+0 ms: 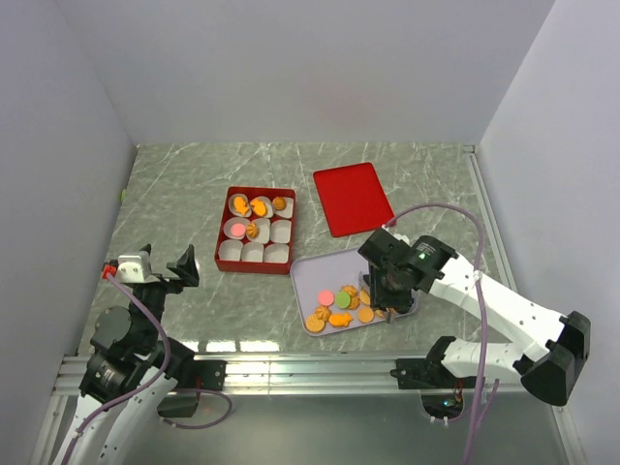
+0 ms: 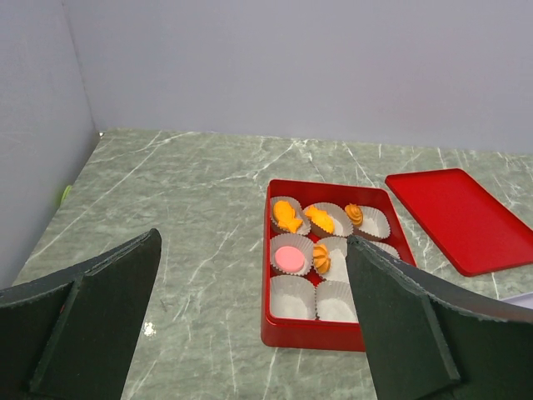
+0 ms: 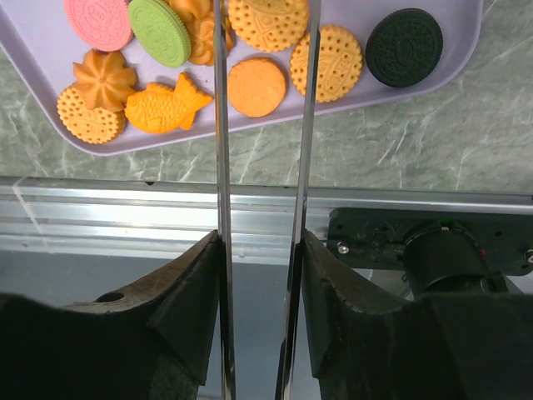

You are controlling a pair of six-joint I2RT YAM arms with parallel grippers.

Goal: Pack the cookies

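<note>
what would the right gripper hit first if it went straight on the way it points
Probably the cookies on the lavender tray: a plain round orange cookie and a patterned golden cookie lie between the right gripper's fingers. Which comes first is unclear.

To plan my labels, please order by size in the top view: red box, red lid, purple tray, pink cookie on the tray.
1. the purple tray
2. the red box and the red lid: they look alike, so not ranked
3. the pink cookie on the tray
</note>
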